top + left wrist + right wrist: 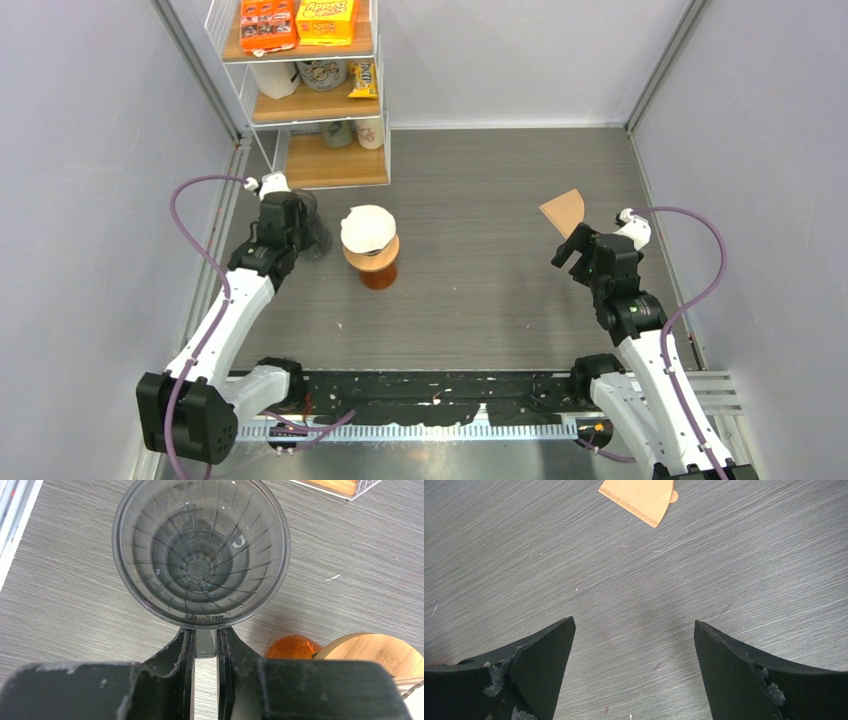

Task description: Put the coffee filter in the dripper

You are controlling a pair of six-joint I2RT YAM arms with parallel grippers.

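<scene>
The dripper (200, 555) is a smoky grey, ribbed plastic cone held up above the table, empty inside. My left gripper (205, 645) is shut on its small handle tab, which sits between the two fingers. From above, the dripper (318, 237) shows at the left, partly under my left gripper (305, 218). The coffee filter (563, 210) is a flat brown paper wedge lying on the table at the right. In the right wrist view the coffee filter (639, 497) lies ahead at the top edge. My right gripper (634, 625) is open and empty, a short way before it (570, 248).
An orange glass carafe (376, 262) with a wooden collar and a white cone on top stands just right of the dripper. A wire shelf rack (318, 160) with boxes and cups stands at the back left. Grey walls close in both sides.
</scene>
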